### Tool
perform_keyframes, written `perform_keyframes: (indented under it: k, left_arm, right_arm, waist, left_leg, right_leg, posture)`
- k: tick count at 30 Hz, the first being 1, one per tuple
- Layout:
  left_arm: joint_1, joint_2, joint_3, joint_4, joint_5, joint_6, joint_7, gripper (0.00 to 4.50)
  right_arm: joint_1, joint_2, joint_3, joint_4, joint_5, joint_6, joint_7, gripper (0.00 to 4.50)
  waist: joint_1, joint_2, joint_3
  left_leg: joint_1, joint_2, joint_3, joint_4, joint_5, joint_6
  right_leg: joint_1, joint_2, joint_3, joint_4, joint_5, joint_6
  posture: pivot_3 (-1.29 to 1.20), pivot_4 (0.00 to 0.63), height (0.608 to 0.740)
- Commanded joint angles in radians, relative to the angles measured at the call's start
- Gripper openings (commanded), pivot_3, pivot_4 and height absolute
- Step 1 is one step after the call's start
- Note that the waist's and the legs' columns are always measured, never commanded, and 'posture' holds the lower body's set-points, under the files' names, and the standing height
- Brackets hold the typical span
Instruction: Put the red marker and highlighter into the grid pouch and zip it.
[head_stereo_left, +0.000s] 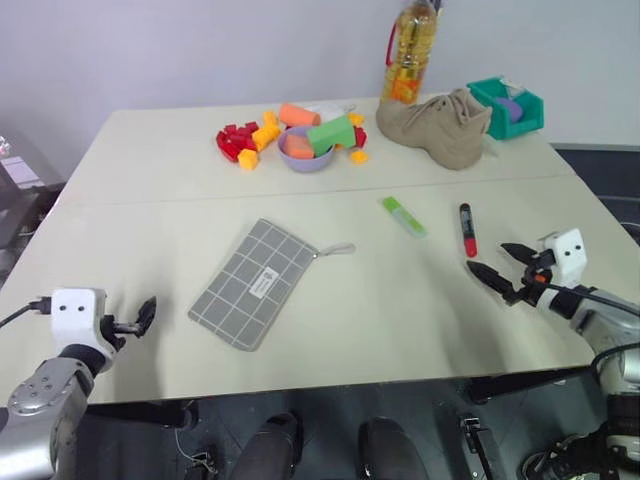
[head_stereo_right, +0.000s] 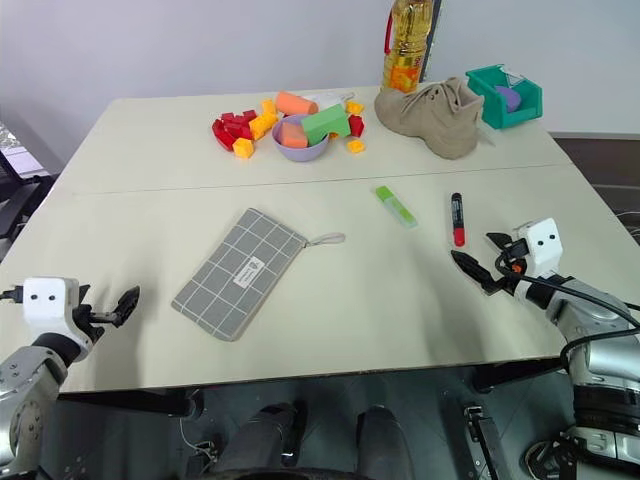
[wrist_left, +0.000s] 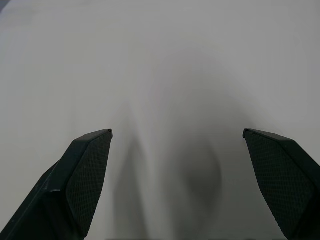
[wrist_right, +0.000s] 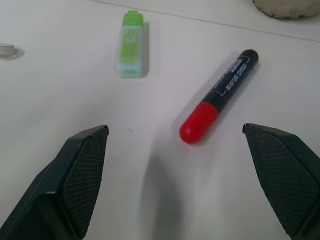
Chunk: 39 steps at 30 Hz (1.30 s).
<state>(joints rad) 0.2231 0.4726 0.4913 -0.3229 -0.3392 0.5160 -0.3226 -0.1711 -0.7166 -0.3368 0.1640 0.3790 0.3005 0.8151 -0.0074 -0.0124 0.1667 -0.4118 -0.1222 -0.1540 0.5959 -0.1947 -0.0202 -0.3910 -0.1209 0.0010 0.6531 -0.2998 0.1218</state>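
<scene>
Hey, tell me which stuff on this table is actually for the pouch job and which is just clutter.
For the job:
red marker
highlighter
grid pouch, closed as far as I can tell

Just lying about:
tan cap
oil bottle
teal bin
purple bowl and toy blocks

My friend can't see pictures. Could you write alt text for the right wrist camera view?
A red marker with a black barrel and a light-green highlighter lie apart on a pale table, just ahead of the right gripper, whose two black fingers stand wide open and hold nothing.
</scene>
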Motion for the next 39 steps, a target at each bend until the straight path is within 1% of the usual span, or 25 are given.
perform_keyframes:
  k: [1,9,14,17,20,22,25,26,27,28,31,32,35,37,39]
  left_arm:
    - [-0.006,-0.002,0.018,-0.035,0.005,-0.016,0.018,4.5]
    - [-0.047,-0.035,-0.017,-0.045,-0.018,-0.032,0.015,4.5]
    - [-0.062,-0.067,-0.081,-0.069,-0.012,-0.075,-0.003,4.5]
    - [-0.055,-0.072,-0.123,-0.055,0.012,-0.097,-0.012,4.5]
    - [-0.037,-0.046,-0.168,-0.028,0.059,-0.149,-0.047,4.5]
    - [-0.034,-0.034,-0.175,-0.007,0.076,-0.186,-0.064,4.5]
    - [-0.022,-0.026,-0.163,0.016,0.069,-0.228,-0.091,4.5]
    - [-0.012,-0.021,-0.16,0.018,0.065,-0.246,-0.109,4.5]
    - [-0.001,-0.014,-0.159,0.02,0.065,-0.266,-0.127,4.5]
    - [0.027,0.001,-0.157,0.018,0.07,-0.302,-0.159,4.5]
    - [0.088,0.032,-0.144,0.011,0.071,-0.374,-0.221,4.5]
    - [0.115,0.042,-0.133,0.002,0.065,-0.395,-0.244,4.5]
    - [0.175,0.06,-0.111,-0.02,0.054,-0.436,-0.284,4.5]
    - [0.212,0.065,-0.105,-0.043,0.044,-0.437,-0.303,4.5]
    - [0.268,0.076,-0.119,-0.082,0.071,-0.455,-0.324,4.5]
  right_arm:
    - [-0.018,-0.004,-0.016,-0.019,0.019,-0.004,0.001,4.46]
    - [-0.036,0.006,-0.006,-0.026,0.014,-0.008,-0.011,4.46]
    - [-0.072,0.053,0.04,-0.092,0.023,0.018,-0.036,4.46]
    - [-0.102,0.109,0.104,-0.179,0.024,0.052,-0.06,4.46]
    - [-0.132,0.203,0.195,-0.277,0.009,0.08,-0.12,4.46]
    - [-0.153,0.251,0.241,-0.31,0.018,0.1,-0.126,4.46]
    - [-0.216,0.306,0.341,-0.276,-0.05,0.136,-0.173,3.65]
    - [-0.241,0.329,0.377,-0.254,-0.076,0.138,-0.191,3.15]
    - [-0.262,0.35,0.402,-0.234,-0.094,0.137,-0.205,2.54]
    - [-0.291,0.387,0.44,-0.206,-0.113,0.134,-0.217,2.1]
    - [-0.35,0.463,0.515,-0.134,-0.158,0.13,-0.236,0.35]
    - [-0.37,0.488,0.543,-0.098,-0.188,0.114,-0.25,0.06]
    - [-0.409,0.548,0.581,-0.016,-0.228,0.084,-0.265,0.06]
    - [-0.441,0.595,0.591,0.048,-0.234,0.095,-0.272,0.06]
    - [-0.485,0.653,0.608,0.144,-0.252,0.125,-0.294,0.06]
  waist:
    - [0.0,0.0,0.0]
    - [0.002,0.0,0.0]
    - [0.002,0.0,0.0]
    - [-0.004,0.0,0.0]
    - [-0.007,0.0,0.0]
    - [-0.003,0.0,0.0]
    - [0.002,0.0,0.0]
    - [0.0,0.0,0.0]
    - [-0.001,0.0,0.0]
    - [-0.002,0.0,0.0]
    - [-0.007,0.0,0.0]
    - [-0.008,0.0,0.0]
    - [-0.007,0.001,0.0]
    - [-0.005,0.001,0.0]
    - [-0.007,0.0,0.0]
  left_leg:
    - [0.0,0.0,0.0,0.0,0.0,0.0]
    - [0.0,0.0,0.0,0.0,0.0,0.0]
    - [0.0,0.0,0.001,0.0,0.0,0.0]
    - [0.0,0.0,0.001,0.0,0.0,0.0]
    - [0.0,0.001,0.001,0.0,0.0,0.0]
    - [0.0,0.002,0.001,0.0,0.0,0.0]
    - [0.0,0.001,0.001,0.0,0.0,0.0]
    - [0.0,0.0,0.001,0.0,0.0,0.0]
    - [0.0,0.0,0.001,0.0,0.0,0.0]
    - [0.0,0.0,0.001,0.0,0.0,0.0]
    - [0.0,0.001,0.001,-0.002,0.0,0.0]
    - [0.0,0.001,0.0,-0.003,0.0,0.0]
    - [0.0,0.001,0.0,-0.003,0.0,0.0]
    - [0.0,0.001,0.0,-0.003,0.0,0.0]
    - [0.0,0.0,0.0,-0.003,0.0,0.0]
  right_leg:
    - [0.0,0.0,0.0,0.0,0.0,0.0]
    - [0.0,0.0,0.0,0.0,0.0,0.0]
    - [0.0,0.0,0.0,0.0,0.0,0.0]
    - [0.0,0.0,0.0,0.0,0.0,0.0]
    - [-0.001,0.001,0.0,0.0,0.0,0.0]
    - [-0.001,0.001,0.001,0.0,0.0,0.0]
    - [-0.001,0.001,0.0,-0.001,0.0,0.0]
    - [-0.001,0.001,0.0,-0.001,0.0,0.0]
    - [-0.001,0.001,0.0,-0.002,0.0,0.0]
    - [-0.001,0.001,0.0,-0.002,0.001,-0.001]
    - [-0.002,0.001,0.001,-0.002,0.001,-0.001]
    - [-0.002,0.002,0.001,-0.001,0.001,-0.001]
    - [-0.004,0.002,0.001,-0.002,0.001,-0.001]
    - [-0.005,0.002,0.001,-0.002,0.001,-0.001]
    - [-0.005,0.002,0.001,-0.002,0.001,-0.001]
  posture:
    - [0.0,0.15,0.74]
    - [0.0,0.15,0.74]
    - [0.0,0.15,0.74]
    - [0.0,0.15,0.74]
    - [0.0,0.15,0.74]
    - [0.0,0.15,0.74]
    - [0.0,0.15,0.74]
    - [0.0,0.15,0.74]
    - [0.0,0.15,0.74]
    - [0.0,0.15,0.74]
    - [0.0,0.15,0.74]
    - [0.0,0.15,0.74]
    - [0.0,0.15,0.74]
    - [0.0,0.15,0.74]
    - [0.0,0.15,0.74]
